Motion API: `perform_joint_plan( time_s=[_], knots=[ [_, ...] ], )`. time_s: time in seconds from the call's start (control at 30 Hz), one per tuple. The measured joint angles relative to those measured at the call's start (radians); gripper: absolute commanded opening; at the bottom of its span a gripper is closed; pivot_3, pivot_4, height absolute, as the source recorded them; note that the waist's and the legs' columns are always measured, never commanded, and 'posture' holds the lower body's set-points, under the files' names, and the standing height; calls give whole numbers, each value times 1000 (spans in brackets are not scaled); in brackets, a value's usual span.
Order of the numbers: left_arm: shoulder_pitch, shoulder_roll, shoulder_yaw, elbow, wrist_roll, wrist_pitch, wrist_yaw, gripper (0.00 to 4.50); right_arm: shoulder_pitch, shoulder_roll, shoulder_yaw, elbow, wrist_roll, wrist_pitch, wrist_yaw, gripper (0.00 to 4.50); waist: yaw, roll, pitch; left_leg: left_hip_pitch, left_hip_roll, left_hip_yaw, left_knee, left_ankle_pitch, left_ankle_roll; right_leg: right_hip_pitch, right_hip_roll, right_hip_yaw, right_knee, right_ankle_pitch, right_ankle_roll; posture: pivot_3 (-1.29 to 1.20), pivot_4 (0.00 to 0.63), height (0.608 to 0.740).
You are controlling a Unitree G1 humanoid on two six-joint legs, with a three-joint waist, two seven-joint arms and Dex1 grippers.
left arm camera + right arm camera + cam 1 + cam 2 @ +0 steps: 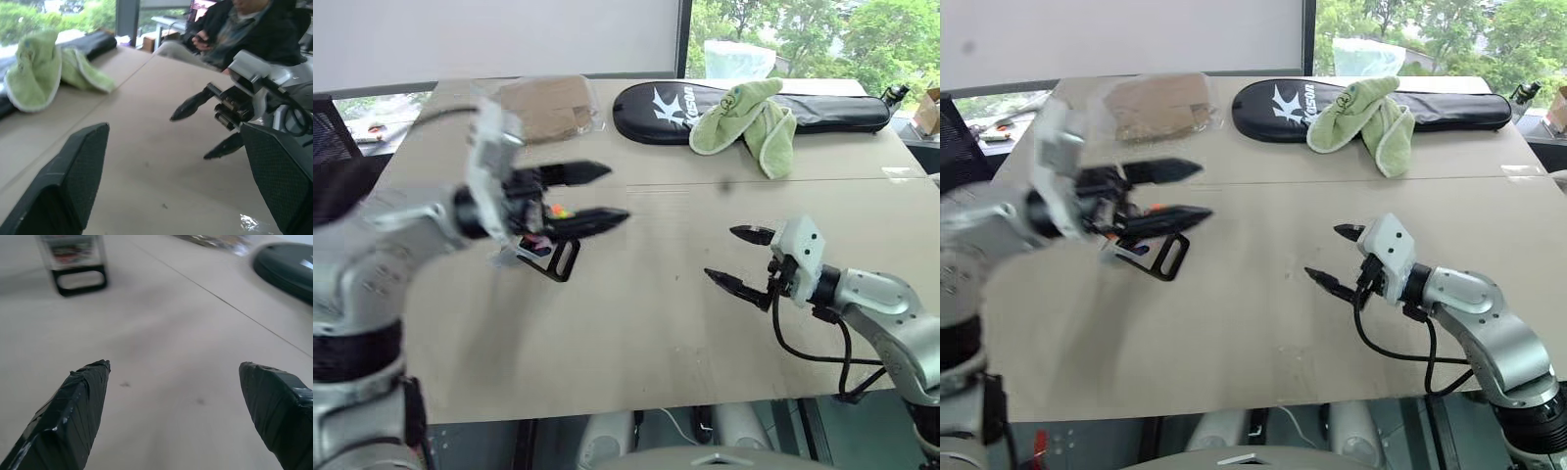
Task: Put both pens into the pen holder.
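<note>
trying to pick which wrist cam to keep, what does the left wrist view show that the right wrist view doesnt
Left wrist view alone: the green towel, the right gripper with open jaws, and a seated person beyond the table.

Right wrist view alone: the pen holder with its black loop handle, standing on the table.

Both: the bare tan table, the black racket case at its far edge, and each arm's own jaws standing wide open, holding nothing.

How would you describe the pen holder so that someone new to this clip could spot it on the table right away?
Start at the tan table and go to its left side, in front of the crinkled clear bag of brown cardboard. The pen holder stands there, partly behind the left gripper. It is a small clear box with a black loop handle on its near side, unlike the flat bag behind it.
</note>
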Motion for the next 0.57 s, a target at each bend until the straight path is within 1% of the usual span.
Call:
perform_joint_plan(
  time_s=[0.03, 0.07, 0.1, 0.17, 0.2, 0.23, 0.33, 0.4, 0.5, 0.57],
  knots=[
    [36, -25, -3, -29, 19, -9, 37, 4423, 16, 13, -8, 6, -4, 4, -18, 4500, -1, 0, 0, 0, 0, 0, -1, 1, -1, 0, 0, 0, 0, 0, 0, 0, 150, 740],
    [119, -70, -6, -85, 71, -54, 92, 4423, 59, 36, -36, 3, -4, 7, -46, 4500, 0, 2, -1, 0, 0, 1, -1, 1, -2, 0, 0, 1, -1, 0, 0, 0, 150, 740],
    [191, -93, -17, -117, 105, -81, 114, 4423, 100, 38, -56, 1, -7, 7, -59, 4500, 1, 2, -1, 2, 0, 2, -2, 1, -2, 0, -1, 2, 0, 0, 0, 0, 150, 740],
    [339, -120, -31, -162, 181, -139, 131, 4423, 182, 36, -89, -5, -28, 2, -81, 4500, 1, 2, -1, 1, 0, 2, -2, 1, -2, -1, 0, 2, -1, 0, -1, 0, 150, 740],
    [424, -129, -30, -182, 227, -182, 133, 4423, 229, 37, -107, -10, -53, -8, -99, 4500, 2, 2, -1, 0, 0, 1, -2, 1, -2, -1, 0, 1, -1, -2, -4, 0, 150, 740],
    [481, -133, -26, -200, 250, -214, 130, 4423, 253, 41, -123, -17, -68, -16, -116, 4500, 3, 2, -1, 1, 0, 2, -2, -1, 1, -1, 0, 1, -1, -2, -5, 0, 150, 740],
    [599, -165, -12, -250, 279, -280, 124, 4423, 311, 51, -170, -54, -94, -44, -143, 4500, 3, 2, -2, 2, 0, 2, -1, -1, 2, 1, -1, 2, -1, -3, -4, 0, 150, 740],
    [712, -182, 18, -273, 293, -330, 113, 4423, 395, 46, -198, -93, -126, -95, -138, 4500, 3, 2, -4, 4, 0, 2, -1, -1, 2, 2, -1, 1, -1, -5, -1, 0, 150, 740],
    [790, -210, 24, -270, 336, -390, 106, 4423, 469, 38, -227, -98, -126, -134, -98, 4500, 3, 3, -6, 5, 0, 1, 0, -1, 2, 4, 0, 1, -1, -5, -1, 0, 150, 740],
    [800, -220, 22, -267, 355, -415, 107, 4423, 484, 24, -238, -100, -127, -155, -78, 4500, 3, 3, -7, 7, 0, 1, 0, -1, 2, 5, 0, 1, -1, -5, -1, 0, 150, 740]
  ],
)
